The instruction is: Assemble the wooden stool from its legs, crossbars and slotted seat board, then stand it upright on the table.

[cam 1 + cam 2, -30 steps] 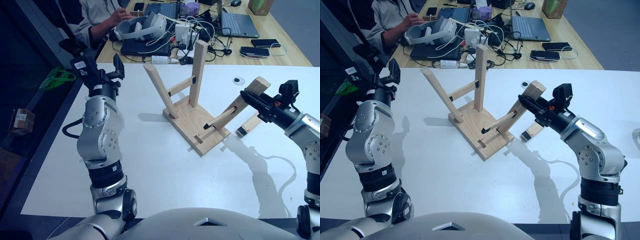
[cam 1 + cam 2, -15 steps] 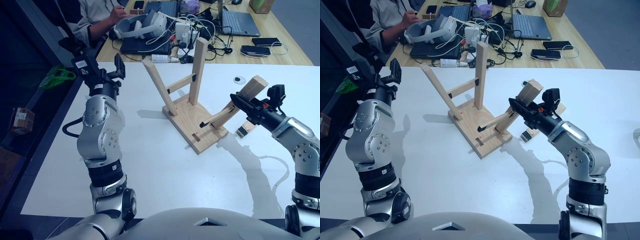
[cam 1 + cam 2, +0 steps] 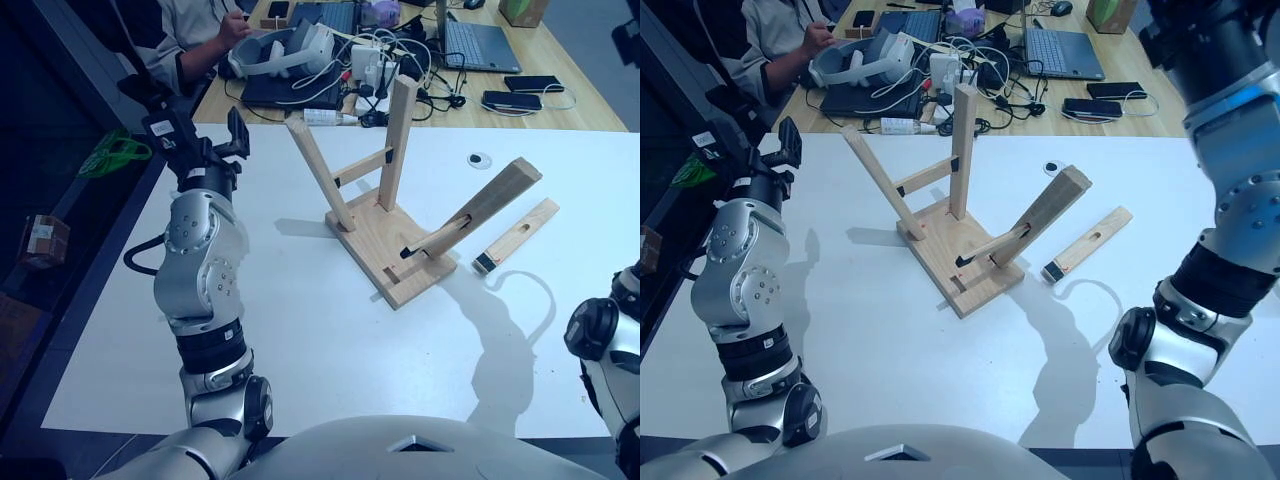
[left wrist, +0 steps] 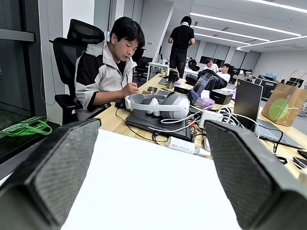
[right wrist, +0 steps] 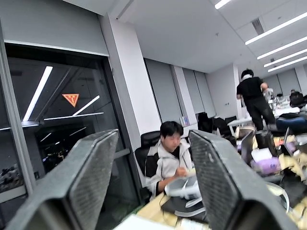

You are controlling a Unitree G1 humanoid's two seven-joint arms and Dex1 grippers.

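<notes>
The white table (image 3: 300,330) holds a wooden stool that lies upside down. Its flat seat board (image 3: 372,232) rests on the table near the middle, with the legs poking up. At the far left end of the board stand two legs. One leg (image 3: 396,140) is nearly straight up, and the other leg (image 3: 320,180) tips out to the left. A short crossbar (image 3: 362,168) joins these two. At the right end of the board a third leg (image 3: 490,200) leans far over to the right. A thin bar (image 3: 435,240) runs from it down toward the board. One more loose leg (image 3: 517,235) lies flat on the table just to the right of the leaning one, not touching it. The left hand (image 4: 151,127) is held up at the far left edge of the table, well apart from the stool. Its two fingers (image 4: 53,167) are spread wide with nothing between them. The right hand (image 5: 153,139) is lifted up high, and its fingers (image 5: 91,177) are only partly open and hold nothing. A white headset (image 3: 280,50) sits on the brown table behind.
</notes>
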